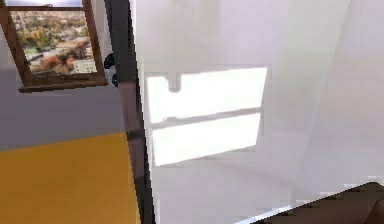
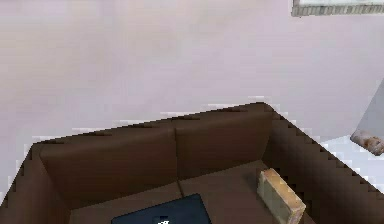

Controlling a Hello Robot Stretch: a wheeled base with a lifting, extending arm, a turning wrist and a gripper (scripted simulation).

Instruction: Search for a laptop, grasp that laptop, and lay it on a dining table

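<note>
A dark flat laptop (image 2: pixel 165 213) lies on the seat of a brown sofa (image 2: pixel 110 160) at the bottom middle of the arm side view; its lower part is cut off by the picture's bottom edge. A tan box-like cushion (image 2: pixel 281 195) sits on the seat just to its right.
In the forward view a dark door edge with a black handle (image 1: pixel 115 68) stands upright left of the middle, beside a white wall (image 1: pixel 250 60). A framed window is at the upper left above orange floor (image 1: pixel 60 180). A white surface (image 2: pixel 360 160) adjoins the sofa's right arm.
</note>
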